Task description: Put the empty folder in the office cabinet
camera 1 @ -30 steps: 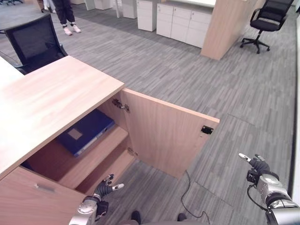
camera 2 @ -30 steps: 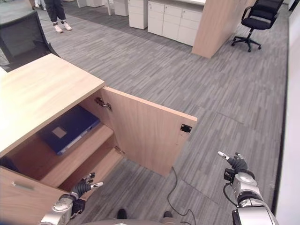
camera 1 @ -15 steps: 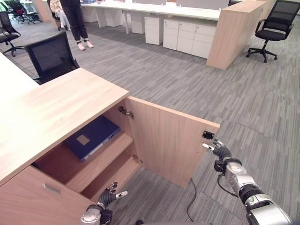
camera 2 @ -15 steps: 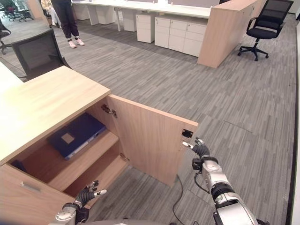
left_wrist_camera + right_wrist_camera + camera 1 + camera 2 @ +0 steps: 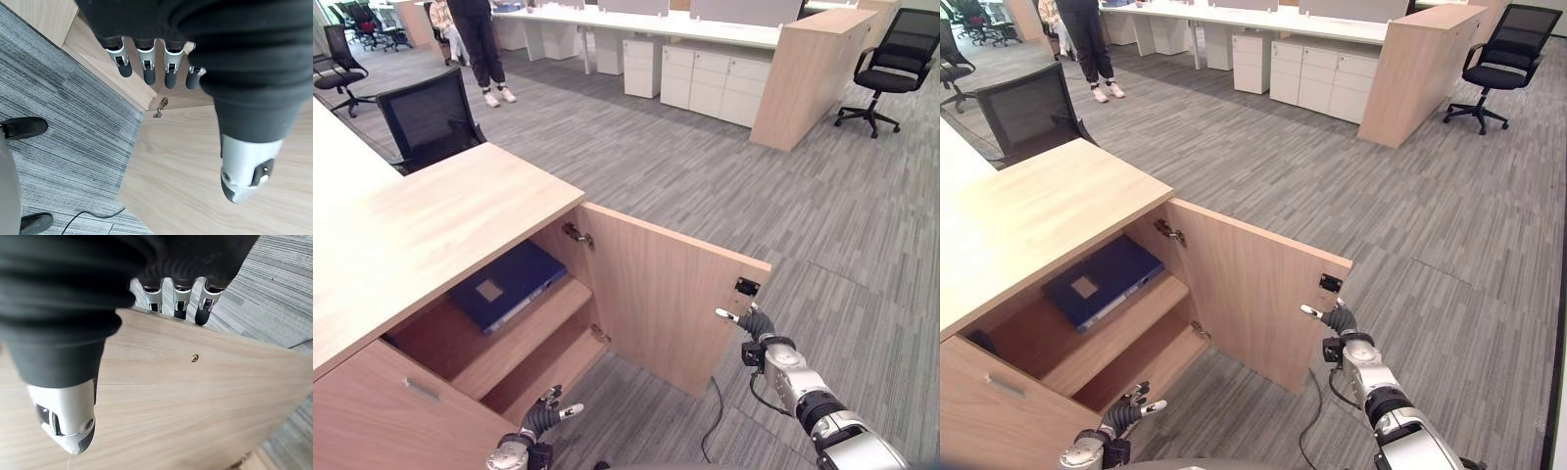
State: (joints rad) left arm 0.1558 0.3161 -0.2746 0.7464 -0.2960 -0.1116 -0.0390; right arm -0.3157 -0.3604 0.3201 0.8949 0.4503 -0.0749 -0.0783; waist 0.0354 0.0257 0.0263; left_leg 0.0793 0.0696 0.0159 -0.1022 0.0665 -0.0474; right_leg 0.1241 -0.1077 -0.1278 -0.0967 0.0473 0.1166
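A dark blue folder (image 5: 506, 286) lies flat on the upper shelf of the open wooden cabinet (image 5: 431, 220). The cabinet door (image 5: 661, 294) stands swung out towards me. My right hand (image 5: 759, 328) is at the door's free edge, just below the small black latch plate (image 5: 747, 287), with its fingers (image 5: 181, 296) straight and holding nothing; in the right wrist view they point past the door panel (image 5: 195, 396). Whether it touches the door I cannot tell. My left hand (image 5: 540, 421) hangs low in front of the bottom shelf, its fingers (image 5: 145, 63) relaxed and empty.
A black office chair (image 5: 426, 117) stands behind the cabinet, and a person (image 5: 480, 49) stands further back on the grey carpet. White drawer units (image 5: 705, 78), a wooden partition (image 5: 813, 69) and another chair (image 5: 891, 64) lie at the far side. A closed cabinet front (image 5: 401, 411) is at my lower left.
My right hand has come in from the lower right, leftwards and up, to the door's free edge. The camera has tilted up a little. The folder and left hand stay as before.
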